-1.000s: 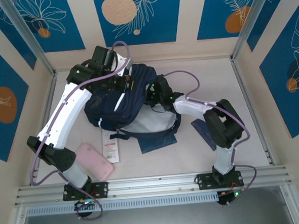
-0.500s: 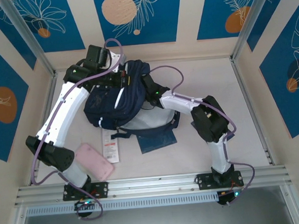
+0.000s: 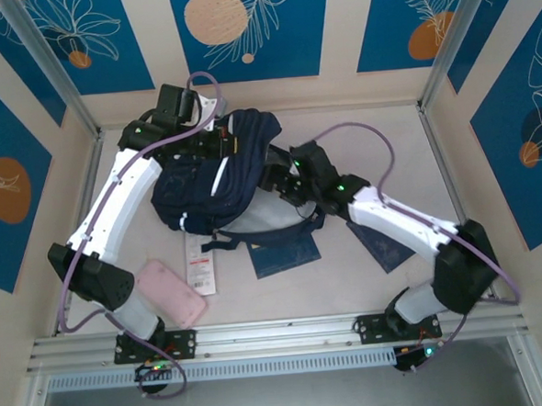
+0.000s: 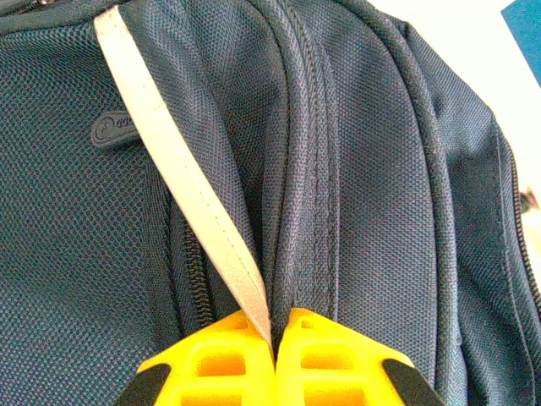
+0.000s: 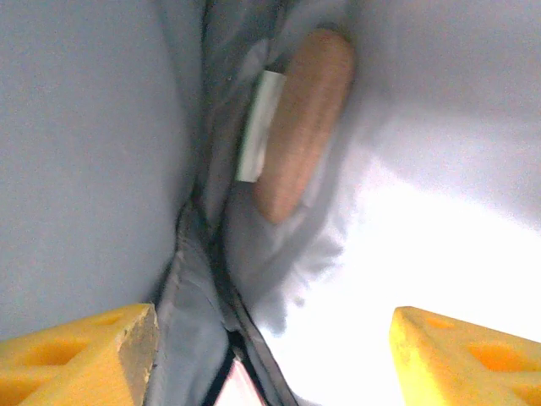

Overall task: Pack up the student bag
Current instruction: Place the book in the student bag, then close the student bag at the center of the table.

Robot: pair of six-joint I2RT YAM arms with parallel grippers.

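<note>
Navy bag (image 3: pixel 197 194) is being pinched open by left gripper (image 4: pixel 272 330); right gripper (image 5: pixel 270 342), jaws apart near a brown item (image 5: pixel 304 118) inside, probably needs withdrawing next.

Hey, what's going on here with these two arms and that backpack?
The left tool is shut on a fold of the student bag near its top, holding it up. The right tool is open and holds nothing. It faces into the bag's pale lining, where a brown oblong item lies. A pink case and a flat navy booklet lie on the table beside the bag, not yet packed.
</note>
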